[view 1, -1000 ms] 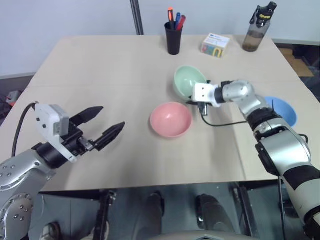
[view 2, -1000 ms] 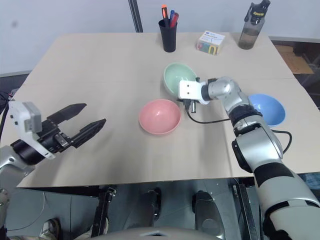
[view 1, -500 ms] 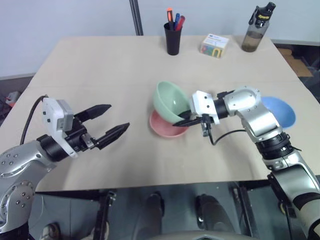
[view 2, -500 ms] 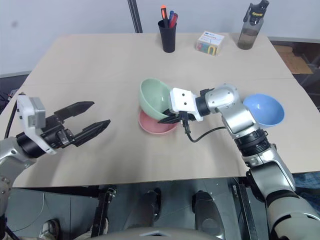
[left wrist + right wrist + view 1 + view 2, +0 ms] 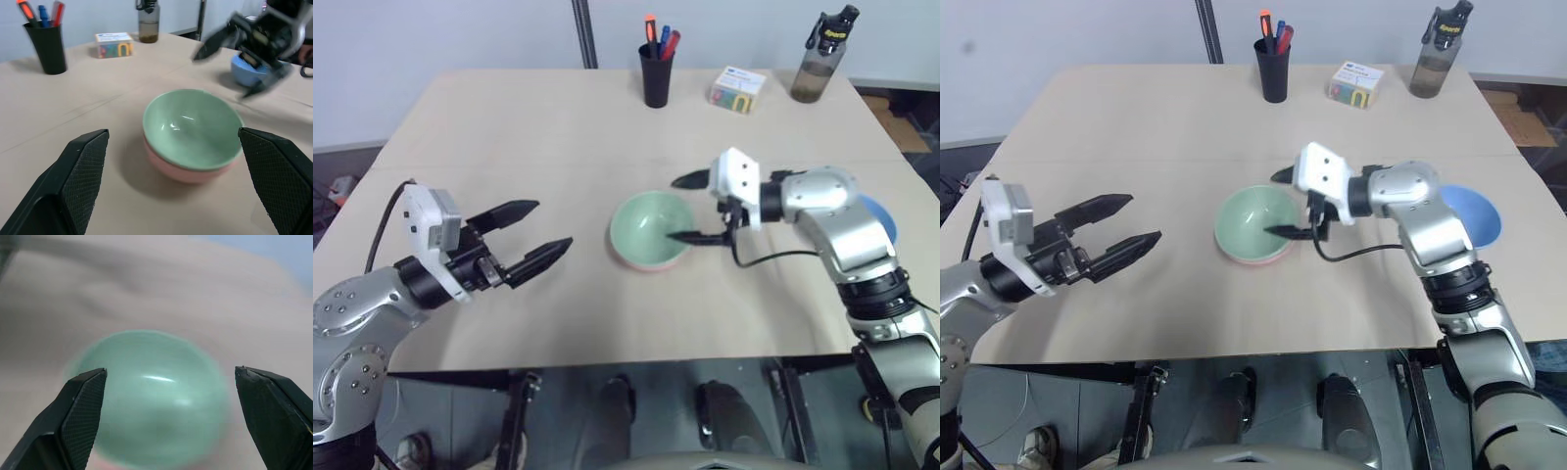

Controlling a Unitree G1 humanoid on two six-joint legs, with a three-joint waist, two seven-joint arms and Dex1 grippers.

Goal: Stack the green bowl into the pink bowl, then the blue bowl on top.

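Note:
The green bowl (image 5: 651, 227) sits nested inside the pink bowl (image 5: 188, 172), of which a thin rim shows underneath, at the middle of the table. My right gripper (image 5: 673, 209) stands open just right of the stack, holding nothing, its lower finger reaching over the green rim. In the right wrist view the green bowl (image 5: 154, 401) lies between the spread fingers. The blue bowl (image 5: 1474, 211) rests further right, partly hidden behind my right arm. My left gripper (image 5: 553, 223) hovers open and empty to the left of the stack, pointing at it.
Along the table's far edge stand a black pen cup (image 5: 655, 73), a small colourful box (image 5: 737, 89) and a dark water bottle (image 5: 824, 54). A cable hangs from my right wrist near the stack. The table's front edge is crossed by both arms.
My right gripper carried the green bowl from behind the pink bowl down into it, let go, opened wide and drew back to the right. The left gripper stayed almost still.

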